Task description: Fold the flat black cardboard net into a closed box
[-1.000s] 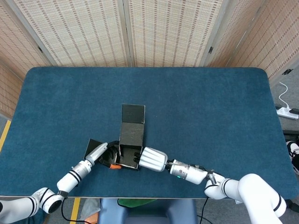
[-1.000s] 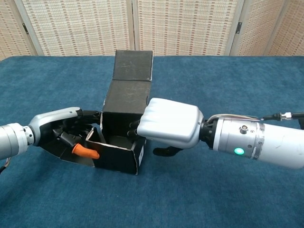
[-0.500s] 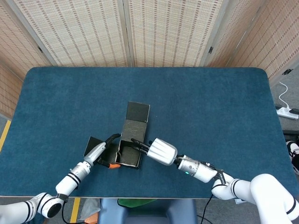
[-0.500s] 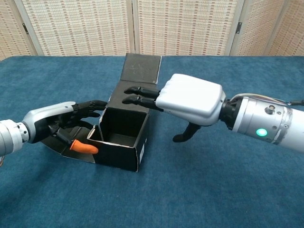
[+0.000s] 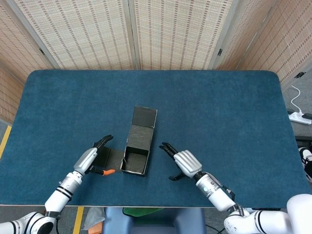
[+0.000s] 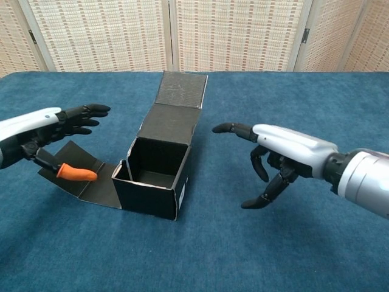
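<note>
both hands have been drawn back from the black box since half a second ago, when the right one reached over its back wall and the left one sat against its left side; the box has been left standing where it was. from the head view, the half-formed box (image 5: 136,155) is seen near the front middle of the blue table (image 5: 219,112), its top open and its lid panel (image 5: 145,117) laid out flat behind it, away from the robot. the left hand (image 5: 90,157) is held just left of the box, over a side flap (image 5: 103,157) that lies flat on the cloth, with fingers apart and nothing in them. the right hand (image 5: 183,162) is held to the right of the box, apart from it, fingers spread and empty. from the chest view, the walls are seen upright and the cavity is empty, while the unfolded flap is spread at the lower left. the left hand (image 6: 42,131) hovers above that flap with its orange-tipped thumb (image 6: 76,174) pointed toward the box, and the right hand (image 6: 282,152) is held open with fingers loosely curved downward. the retreat is judged to be a release for regrasping, since the flap and the lid are not yet folded.
</note>
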Controlling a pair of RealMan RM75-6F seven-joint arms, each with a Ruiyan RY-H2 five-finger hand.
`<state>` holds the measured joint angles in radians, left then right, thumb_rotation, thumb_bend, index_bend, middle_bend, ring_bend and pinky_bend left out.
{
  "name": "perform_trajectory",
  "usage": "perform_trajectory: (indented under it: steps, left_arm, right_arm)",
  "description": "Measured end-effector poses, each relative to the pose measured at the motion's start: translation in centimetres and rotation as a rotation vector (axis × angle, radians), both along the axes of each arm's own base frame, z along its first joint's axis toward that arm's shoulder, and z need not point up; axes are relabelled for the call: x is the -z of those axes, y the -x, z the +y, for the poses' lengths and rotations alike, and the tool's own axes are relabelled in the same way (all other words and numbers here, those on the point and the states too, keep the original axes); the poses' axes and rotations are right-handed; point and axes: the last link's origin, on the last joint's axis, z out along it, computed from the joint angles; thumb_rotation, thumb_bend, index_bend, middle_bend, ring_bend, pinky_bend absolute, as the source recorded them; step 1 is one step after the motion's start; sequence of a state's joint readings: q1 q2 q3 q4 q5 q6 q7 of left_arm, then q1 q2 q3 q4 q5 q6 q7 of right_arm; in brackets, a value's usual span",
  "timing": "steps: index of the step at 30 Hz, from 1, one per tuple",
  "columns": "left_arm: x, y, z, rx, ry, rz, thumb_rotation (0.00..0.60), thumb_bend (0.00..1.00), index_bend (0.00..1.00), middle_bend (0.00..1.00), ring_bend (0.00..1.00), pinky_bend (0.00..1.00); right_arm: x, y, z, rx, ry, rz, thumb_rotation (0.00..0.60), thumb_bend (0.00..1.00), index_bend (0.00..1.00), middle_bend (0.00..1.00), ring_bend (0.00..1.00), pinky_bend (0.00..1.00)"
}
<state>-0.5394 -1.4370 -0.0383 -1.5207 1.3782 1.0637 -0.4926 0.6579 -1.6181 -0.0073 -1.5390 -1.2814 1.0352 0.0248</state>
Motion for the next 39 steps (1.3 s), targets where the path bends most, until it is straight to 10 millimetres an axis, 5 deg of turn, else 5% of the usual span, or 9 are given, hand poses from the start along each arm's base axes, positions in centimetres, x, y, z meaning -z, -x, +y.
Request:
perform_trajectory:
  steps: [5, 9, 22, 30, 39]
  left_arm:
    - [-0.8, 0.0, -0.3, -0.009, -0.004, -0.033, 0.6, 0.19, 0.0, 0.0, 0.0, 0.05]
    - [-1.2, 0.1, -0.4, -0.016, 0.001, -0.065, 0.6, 0.19, 0.0, 0.0, 0.0, 0.05]
    - [-2.0, 0.7, -0.2, -0.04, 0.025, -0.125, 0.6, 0.19, 0.0, 0.0, 0.0, 0.05]
    - [-2.4, 0.8, -0.2, -0.032, 0.027, -0.135, 0.6, 0.19, 0.0, 0.0, 0.0, 0.05]
    - [-2.3, 1.0, -0.3, -0.028, 0.038, -0.124, 0.6, 0.19, 0.0, 0.0, 0.0, 0.05]
  right_arm:
    - [2.0, -0.2, 0.3, 0.259, -0.099, -0.125, 0.6, 0.0, 0.0, 0.0, 0.61, 1.0]
    - [4.3, -2.3, 0.5, 0.367, -0.164, -0.215, 0.6, 0.0, 0.0, 0.0, 0.61, 1.0]
    - [8.2, -7.9, -0.8, 0.349, -0.117, -0.256, 0.6, 0.0, 0.0, 0.0, 0.6, 1.0]
    - [8.6, -7.9, -3.3, 0.364, -0.034, -0.231, 0.6, 0.0, 0.0, 0.0, 0.6, 1.0]
    - [10.1, -8.5, -3.7, 0.378, -0.067, -0.25, 0.6, 0.0, 0.0, 0.02, 0.6, 1.0]
